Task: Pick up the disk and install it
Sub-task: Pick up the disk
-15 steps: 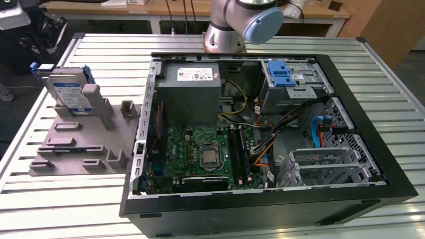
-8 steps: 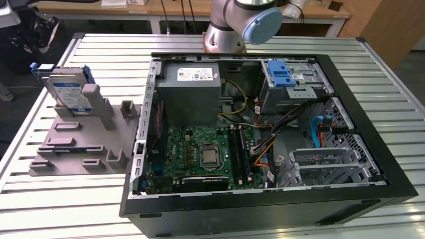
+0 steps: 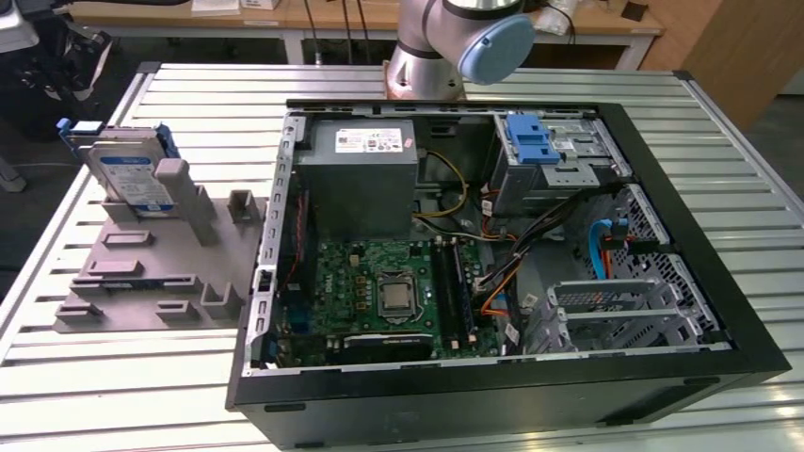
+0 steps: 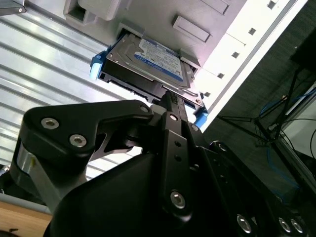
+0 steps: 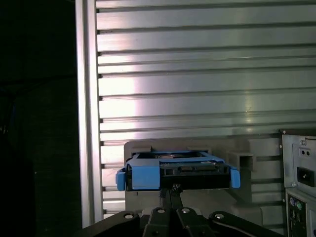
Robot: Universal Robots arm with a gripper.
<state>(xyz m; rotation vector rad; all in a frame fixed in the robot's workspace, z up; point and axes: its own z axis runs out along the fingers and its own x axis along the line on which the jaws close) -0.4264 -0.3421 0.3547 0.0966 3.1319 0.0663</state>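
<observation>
The flat silver-grey hard-drive disk [image 3: 132,179], wearing a blue-and-white label and a blue plastic bracket, is standing on edge in a slot of the grey moulded plastic holder [image 3: 151,273]. The holder is lying on the ribbed aluminium tabletop [image 3: 703,132], to the exterior view's left of the open black computer case [image 3: 503,395]. In both wrist views the black tool [image 5: 171,189] is pointing at the disk's connector edge. It is clenched on nothing, its tips apparently stopping just short of the disk.
</observation>
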